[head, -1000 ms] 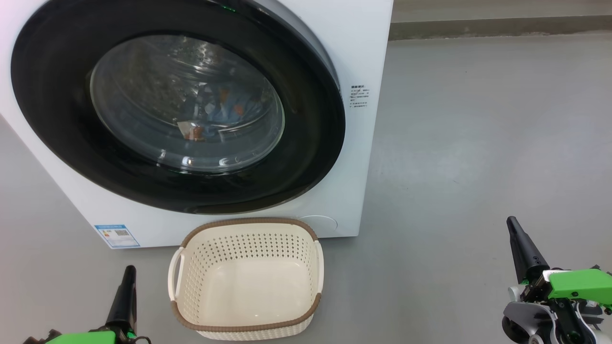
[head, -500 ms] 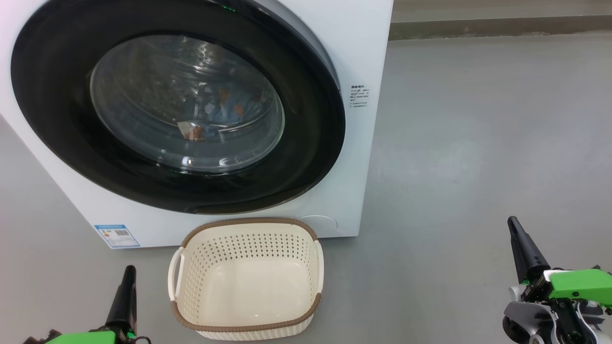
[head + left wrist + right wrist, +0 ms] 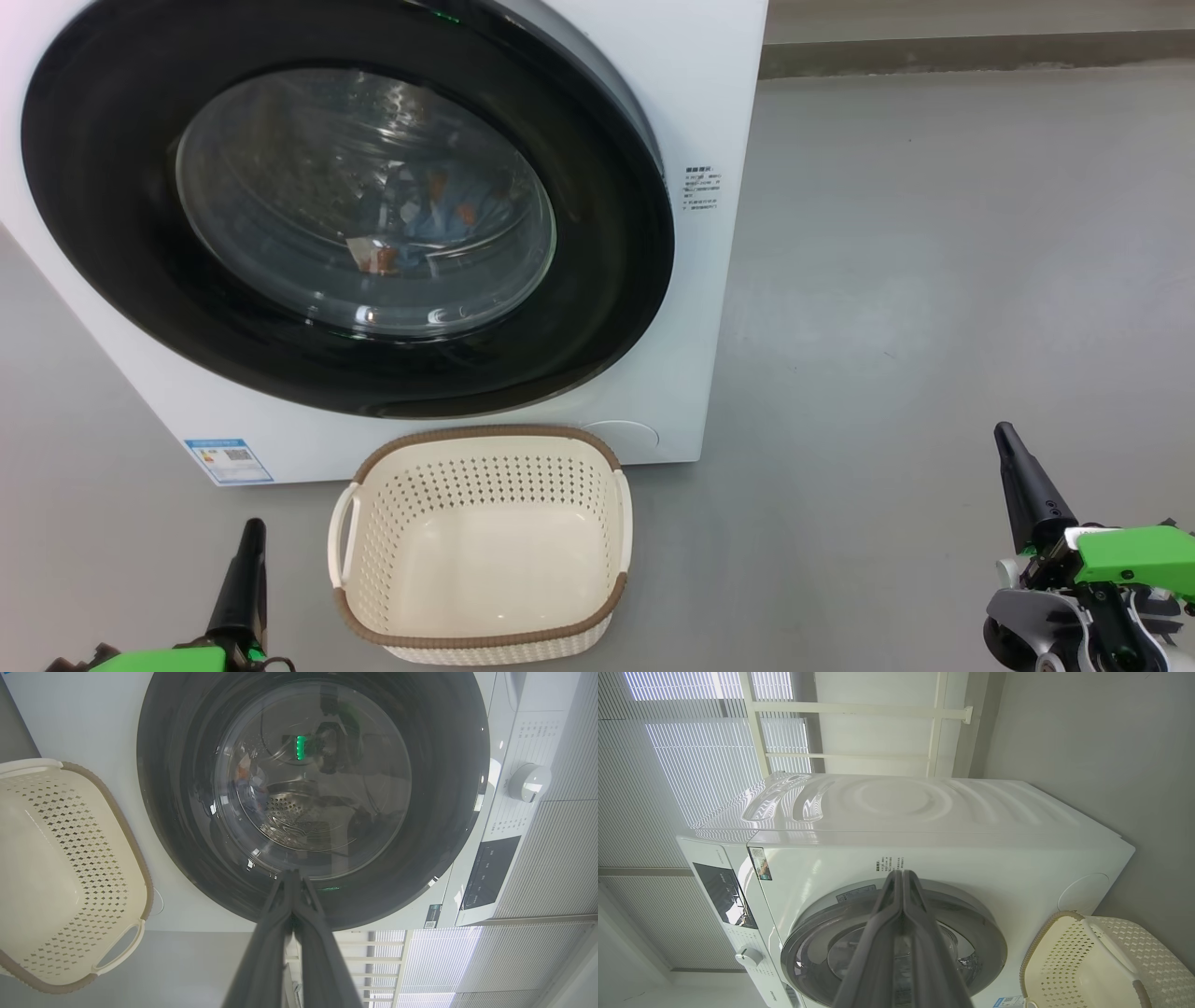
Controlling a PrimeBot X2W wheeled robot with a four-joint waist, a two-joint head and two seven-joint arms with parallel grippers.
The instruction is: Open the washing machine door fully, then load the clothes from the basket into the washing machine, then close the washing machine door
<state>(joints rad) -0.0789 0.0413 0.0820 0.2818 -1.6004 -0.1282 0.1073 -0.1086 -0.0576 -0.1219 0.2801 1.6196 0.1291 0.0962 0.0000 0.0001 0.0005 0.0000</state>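
With the clothes (image 3: 439, 210) behind the shut washing machine door (image 3: 121, 233) and the basket (image 3: 485, 642) empty on the floor (image 3: 887, 280) just in front of it, the left pincer (image 3: 252, 534) and right pincer (image 3: 1006, 439) hang low, fingers pressed together, the final closing step apparently done, no further move needed.
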